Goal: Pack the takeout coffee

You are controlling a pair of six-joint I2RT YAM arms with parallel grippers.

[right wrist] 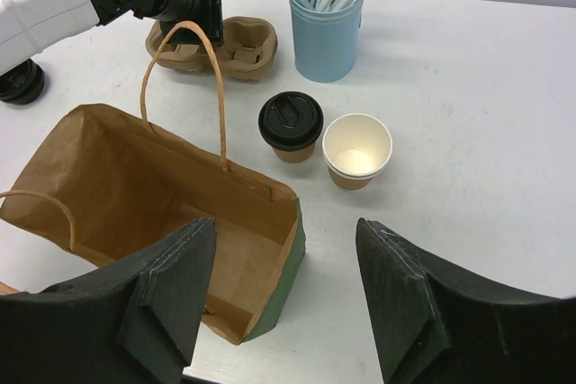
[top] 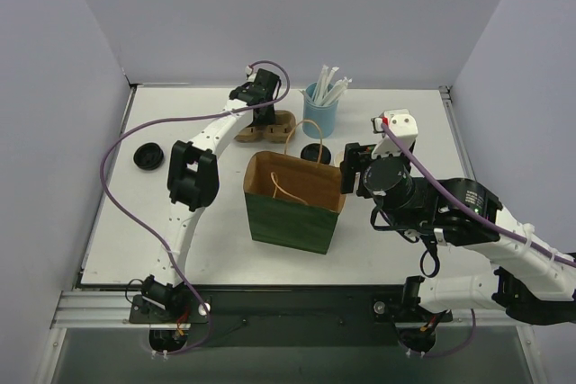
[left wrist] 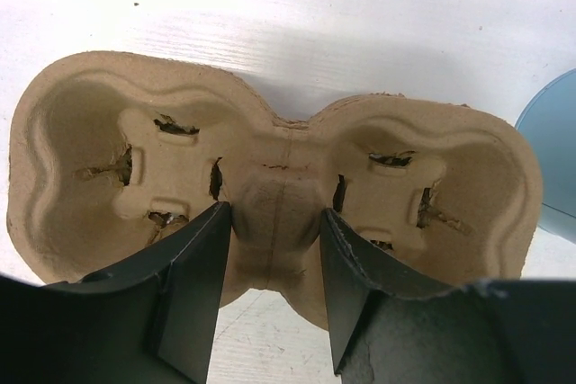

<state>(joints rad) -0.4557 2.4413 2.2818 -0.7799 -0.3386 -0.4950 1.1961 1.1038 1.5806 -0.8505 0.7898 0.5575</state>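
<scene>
Your left fingers (left wrist: 274,213): they straddle the raised middle hump of the brown two-hole pulp cup carrier (left wrist: 90,132) and sit close against its sides. You cannot tell whether they already pinch it.
Your right fingers (right wrist: 286,231): spread wide with nothing between them, they hover above the right end of the bag.
Takeout coffee (right wrist: 357,146): the small tan paper cup with the white rim stands upright and lidless on the white counter (top: 405,132), just right of the bag's far corner. You see it best from the right wrist.
Black-lidded small paper cup (right wrist: 291,123): it is touching or just beside the takeout coffee, on its left.
Bag (right wrist: 117,177): a brown paper bag with a green outside, it stands upright mid-counter, its mouth open and its twisted paper handles up.
Light-blue cup of white straws (top: 320,112): it stands behind the two small cups, just right of the carrier.
Loose black round lid (top: 148,157): it lies at the counter's left side, well apart from the rest.
</scene>
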